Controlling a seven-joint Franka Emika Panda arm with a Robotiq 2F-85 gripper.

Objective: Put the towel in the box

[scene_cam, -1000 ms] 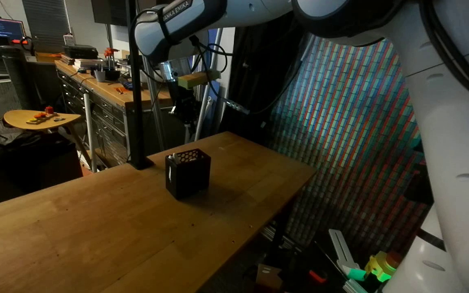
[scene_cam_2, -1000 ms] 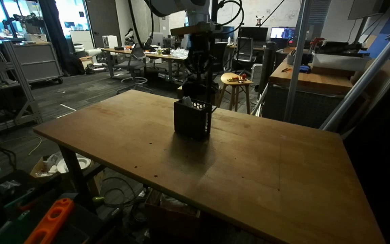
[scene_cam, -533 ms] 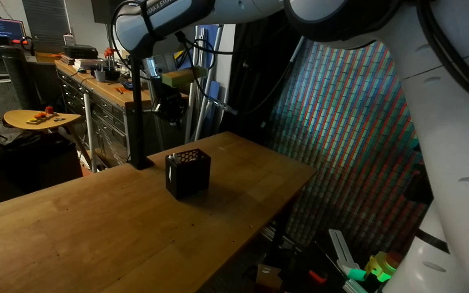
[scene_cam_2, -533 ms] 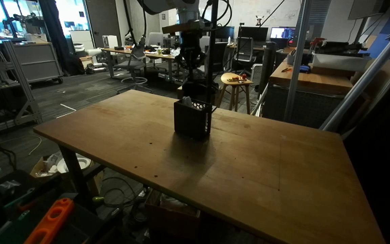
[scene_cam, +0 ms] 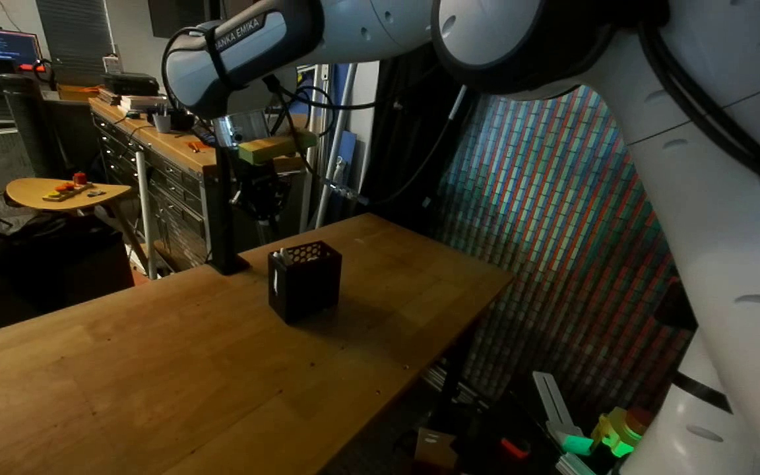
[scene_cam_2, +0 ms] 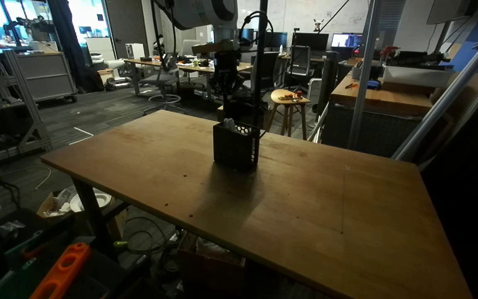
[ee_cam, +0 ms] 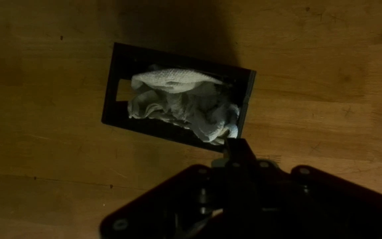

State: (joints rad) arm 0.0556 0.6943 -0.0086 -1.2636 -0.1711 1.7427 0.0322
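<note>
My pincer [ee_cam: 233, 146] is clenched, jaws drawn together, hanging higher than the dark box [scene_cam: 307, 290] in both exterior views. From the wrist view I make out the towel [ee_cam: 177, 99], pale, rumpled, inside the box, which stands upright on the wooden counter [scene_cam: 189, 369].

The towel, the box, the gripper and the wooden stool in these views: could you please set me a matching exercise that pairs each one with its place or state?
Column one
1. towel
2. box
3. gripper
4. wooden stool

Column two
A. shut
B. carrying a small red object
C. rumpled, inside a container
D. standing upright on the table

Right pairs: 1-C, 2-D, 3-A, 4-B.
</note>
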